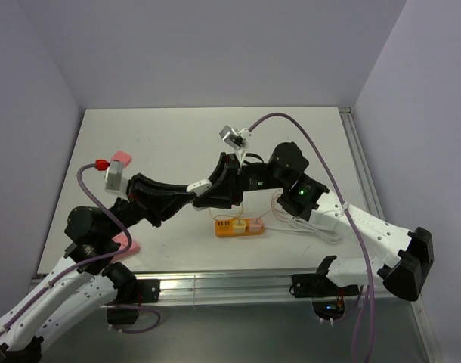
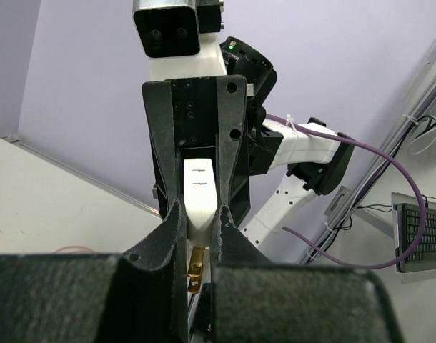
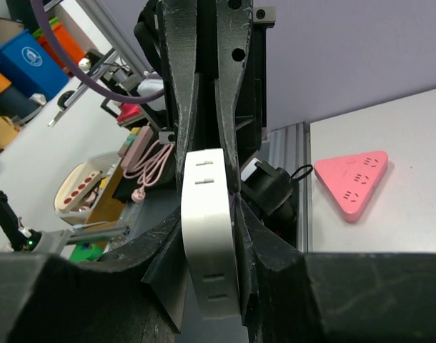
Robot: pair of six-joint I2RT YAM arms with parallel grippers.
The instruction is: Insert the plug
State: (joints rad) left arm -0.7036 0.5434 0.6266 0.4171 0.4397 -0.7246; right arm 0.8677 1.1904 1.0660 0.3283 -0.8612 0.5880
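Note:
A white plug (image 2: 201, 193) with brass prongs (image 2: 196, 263) is held in mid-air between both grippers, above the table. My left gripper (image 2: 200, 218) is shut on its tapered end, the prongs pointing back toward the left wrist camera. My right gripper (image 3: 209, 225) is closing on the same white plug (image 3: 207, 236) from the opposite side. In the top view the two grippers meet nose to nose, left (image 1: 187, 195) and right (image 1: 219, 189), with a bit of the white plug (image 1: 198, 184) showing between them. An orange power strip (image 1: 238, 228) lies on the table just below and in front of them.
A pink triangular socket (image 3: 352, 179) lies on the table near my left arm's base (image 1: 125, 246). Another pink piece (image 1: 122, 158) lies at the left. A white cable (image 1: 314, 224) is coiled right of the orange strip. The table's rail edge (image 1: 215, 281) runs along the front.

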